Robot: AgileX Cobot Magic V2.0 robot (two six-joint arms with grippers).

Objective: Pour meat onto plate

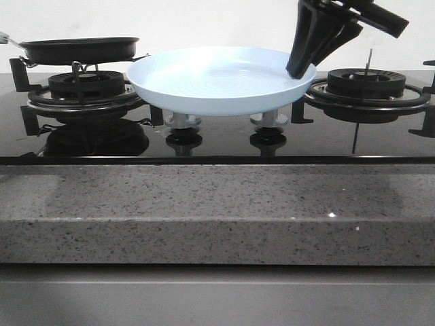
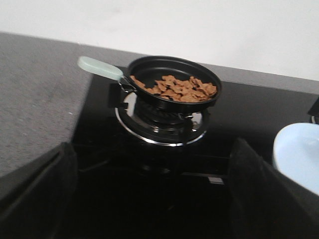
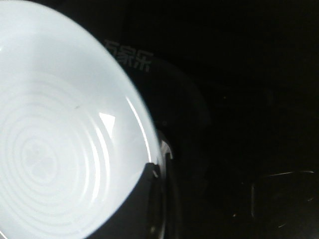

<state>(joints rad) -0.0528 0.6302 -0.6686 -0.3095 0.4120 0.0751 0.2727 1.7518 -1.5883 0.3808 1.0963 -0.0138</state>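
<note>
Nearest, pale blue plate (image 1: 221,80) pinched at rim by right gripper (image 1: 300,70), seemingly lifted; meat (image 2: 177,88) in frying pan (image 2: 174,82); left gripper (image 2: 149,194) spread wide.

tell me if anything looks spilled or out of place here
Nothing is spilled: the meat all sits inside the pan on the left burner. One oddity: the plate is held in the air over the stove knobs rather than a flat surface, with the right gripper gripping its rim.
</note>
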